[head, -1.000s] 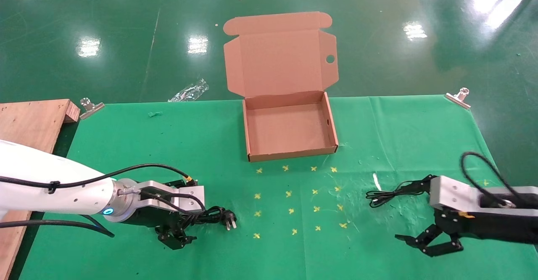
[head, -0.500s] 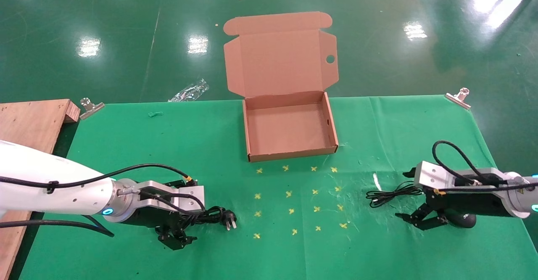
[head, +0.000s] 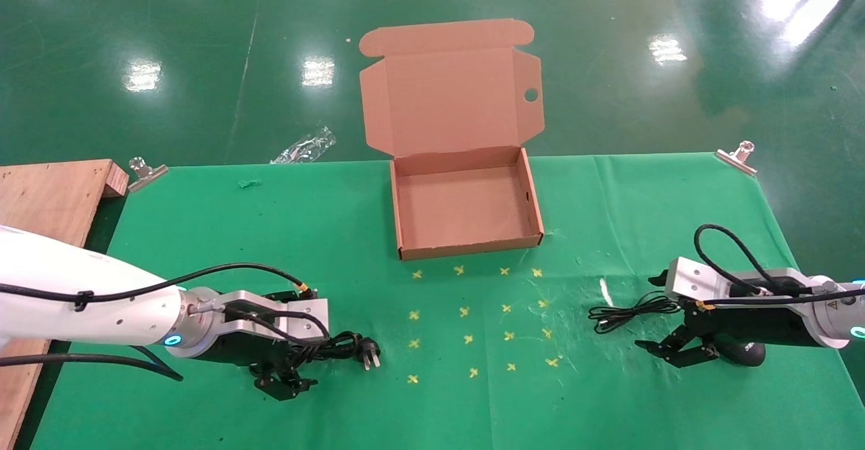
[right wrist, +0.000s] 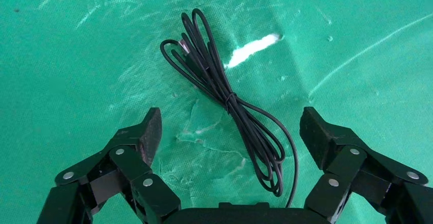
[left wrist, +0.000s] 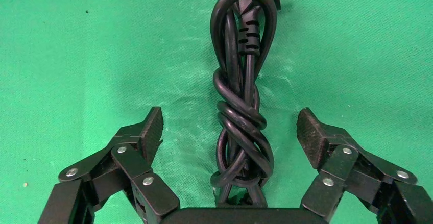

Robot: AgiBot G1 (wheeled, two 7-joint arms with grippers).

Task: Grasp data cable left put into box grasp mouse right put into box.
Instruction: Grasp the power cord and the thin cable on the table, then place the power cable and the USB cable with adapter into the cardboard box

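The data cable (head: 338,347), a thick black knotted bundle with its plug (head: 369,357) pointing right, lies on the green cloth at front left. My left gripper (head: 307,347) is open and straddles it. In the left wrist view the cable (left wrist: 240,106) lies between the spread pads (left wrist: 151,129), untouched. My right gripper (head: 647,313) is open and low at front right. The mouse (head: 747,353) shows partly under its body. The thin wire (head: 625,313) lies between its pads (right wrist: 150,132) in the right wrist view (right wrist: 240,117). The box (head: 466,251) stands open at the back centre, empty.
The box lid (head: 449,98) stands up behind the tray. A wooden board (head: 54,200) lies at the far left. Metal clips (head: 145,169) (head: 740,153) hold the cloth's back corners. Yellow cross marks (head: 473,321) dot the cloth between the arms.
My right gripper has moved back from the front edge and come down over the mouse's wire, still open. The left arm and the data cable have not moved.
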